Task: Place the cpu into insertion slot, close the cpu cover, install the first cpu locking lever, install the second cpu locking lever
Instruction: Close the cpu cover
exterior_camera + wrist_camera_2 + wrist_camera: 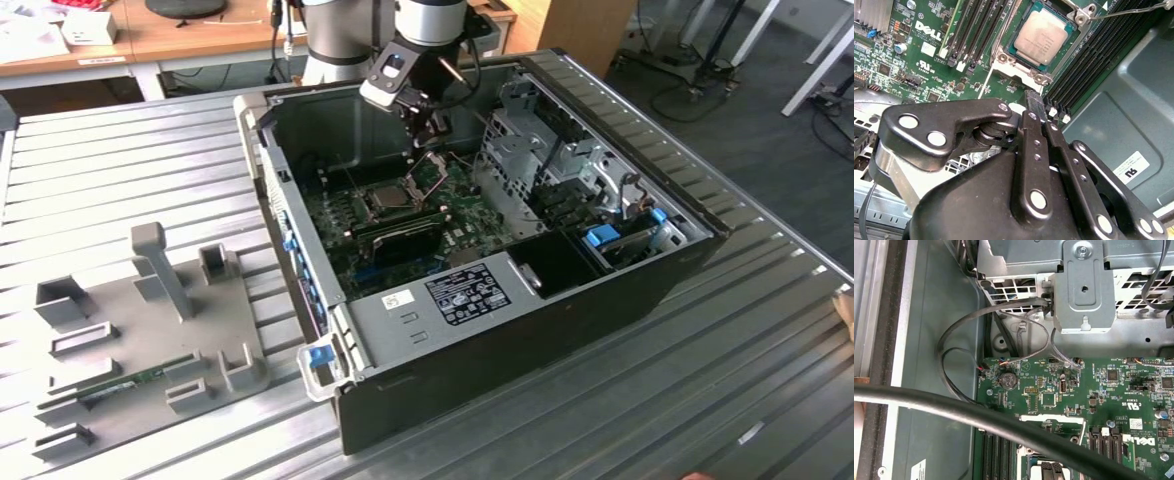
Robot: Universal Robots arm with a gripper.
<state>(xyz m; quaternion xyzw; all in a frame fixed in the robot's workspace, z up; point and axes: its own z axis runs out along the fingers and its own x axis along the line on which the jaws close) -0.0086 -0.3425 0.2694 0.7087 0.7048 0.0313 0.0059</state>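
One claw point(1037, 102) hangs over the green board point(919, 55) with its two fingers point(1032, 130) pressed together, holding nothing. Just ahead of its tips, the cpu point(1043, 36) lies flat in the insertion slot point(1004, 59), its top bare.

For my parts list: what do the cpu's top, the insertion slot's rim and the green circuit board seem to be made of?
The cpu: pale silver-beige metal lid, matte, with a soft even sheen. The insertion slot rim: bare silver metal, probably steel, glinting at the edges. The circuit board: green lacquered laminate, likely fibreglass, with pale printing on top.
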